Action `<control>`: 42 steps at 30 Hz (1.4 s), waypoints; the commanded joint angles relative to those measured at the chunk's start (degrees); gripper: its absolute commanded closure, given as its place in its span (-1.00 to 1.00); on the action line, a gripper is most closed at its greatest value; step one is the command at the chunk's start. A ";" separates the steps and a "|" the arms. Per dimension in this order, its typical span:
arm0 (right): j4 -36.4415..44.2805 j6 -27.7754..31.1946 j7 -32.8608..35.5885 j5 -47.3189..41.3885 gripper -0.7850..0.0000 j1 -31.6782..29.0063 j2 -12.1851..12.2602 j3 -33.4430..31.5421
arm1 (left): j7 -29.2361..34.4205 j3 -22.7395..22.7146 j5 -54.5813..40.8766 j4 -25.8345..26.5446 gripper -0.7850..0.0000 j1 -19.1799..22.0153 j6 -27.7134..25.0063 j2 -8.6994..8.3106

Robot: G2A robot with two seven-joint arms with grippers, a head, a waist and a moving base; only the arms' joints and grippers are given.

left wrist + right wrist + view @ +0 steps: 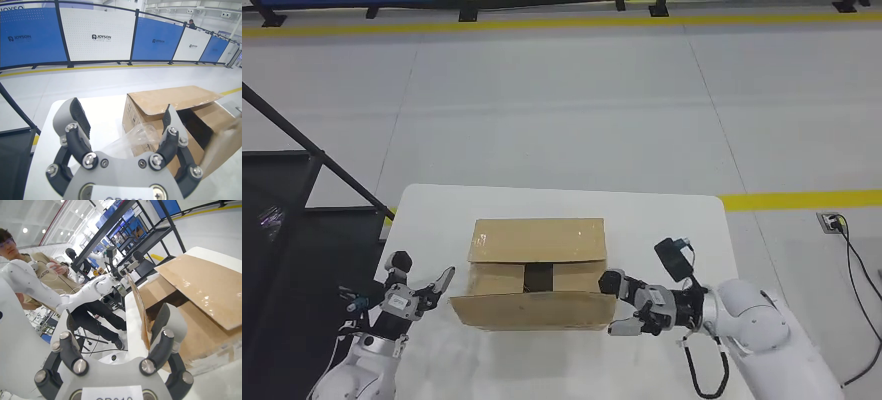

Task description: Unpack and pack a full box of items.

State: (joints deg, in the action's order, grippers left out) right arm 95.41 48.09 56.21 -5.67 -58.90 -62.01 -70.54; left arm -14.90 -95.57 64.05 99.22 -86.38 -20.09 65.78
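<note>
A brown cardboard box (537, 245) sits in the middle of the white bench (672, 220). Its top is partly open. The far flap (542, 232) lies flat over the back half of the top. The near flap (527, 310) sticks out toward the robot. Between the two flaps there is a dark gap (537, 278), and it is too dark to tell what is inside. The left pincer (424, 272) is just beside the left end of the box, well above the bench. In the left wrist view the left pincer (122, 121) has its two fingers (79, 117) spread wide apart. A bit of clear crinkly plastic (140, 134) shows between them, by the end of the box (132, 115). I cannot tell if the plastic touches the fingers. The right pincer (614, 305) is at the right end of the near flap. In the right wrist view the right pincer (117, 321) is also wide apart. The thin edge of the near flap (140, 306) stands up between its fingers. One finger (166, 317) is on the box side, just beside the flap, and the other finger is well apart from it. The flap is not squeezed. The far flap (204, 279) hangs over the dark gap. A black stand (292, 260) is just beside the bench on the robot's left.
</note>
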 commanded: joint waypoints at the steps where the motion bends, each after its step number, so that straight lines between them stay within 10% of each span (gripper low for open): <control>1: 2.13 1.33 -1.33 1.20 -1.00 -1.17 1.24 0.61 | -0.14 0.16 0.02 0.68 -1.00 -0.30 -0.04 0.04; 18: 2.86 9.59 -10.03 15.00 -1.00 -5.72 10.18 8.75 | -1.96 -4.85 23.84 3.35 -1.00 -5.50 -22.05 -2.78; 31: 1.83 -12.18 -17.58 4.49 -1.00 2.14 8.26 11.52 | -3.11 -0.88 33.25 -0.39 -1.00 -4.94 -20.14 -3.46; 42: 1.83 -12.18 -17.58 4.49 -1.00 2.14 8.26 11.52 | -3.23 -0.63 33.63 -0.68 -1.00 -4.93 -19.54 -3.52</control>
State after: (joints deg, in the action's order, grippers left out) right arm 97.24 36.03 38.63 -1.17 -56.77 -53.75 -59.01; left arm -18.13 -96.20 97.68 98.54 -91.31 -39.63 62.26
